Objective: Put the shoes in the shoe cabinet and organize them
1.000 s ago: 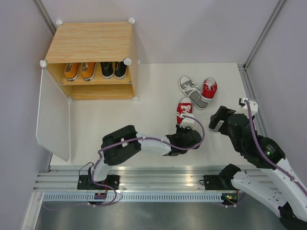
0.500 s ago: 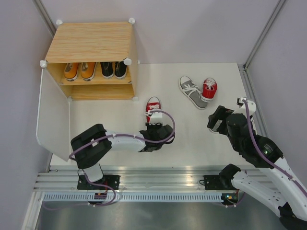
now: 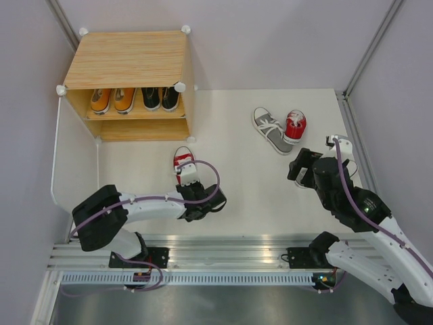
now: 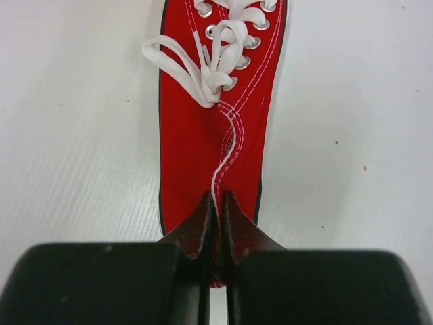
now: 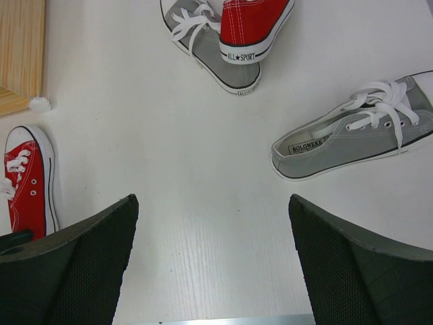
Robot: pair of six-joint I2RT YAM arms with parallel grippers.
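Note:
The shoe cabinet [image 3: 128, 57] stands at the back left with its door [image 3: 67, 156] swung open. An orange pair [image 3: 111, 100] and a black pair [image 3: 160, 98] sit on its upper shelf. My left gripper [image 3: 185, 177] is shut on the heel end of a red shoe [image 4: 210, 122], which lies on the table just in front of the cabinet, toe toward it. A grey shoe [image 3: 270, 128] and a second red shoe [image 3: 295, 125] lie together at the back right. My right gripper [image 5: 211, 203] hovers open near them, and another grey shoe [image 5: 352, 139] lies to its right.
White ball connectors mark the cabinet's corners [image 5: 39, 104]. The table's right edge [image 3: 352, 128] and a metal frame post run close beside the right arm. An aluminium rail [image 3: 216, 254] with both arm bases borders the near side.
My left arm has carried the red shoe leftward from the middle right of the table to just in front of the cabinet. The right gripper has shifted slightly back and left, still open.

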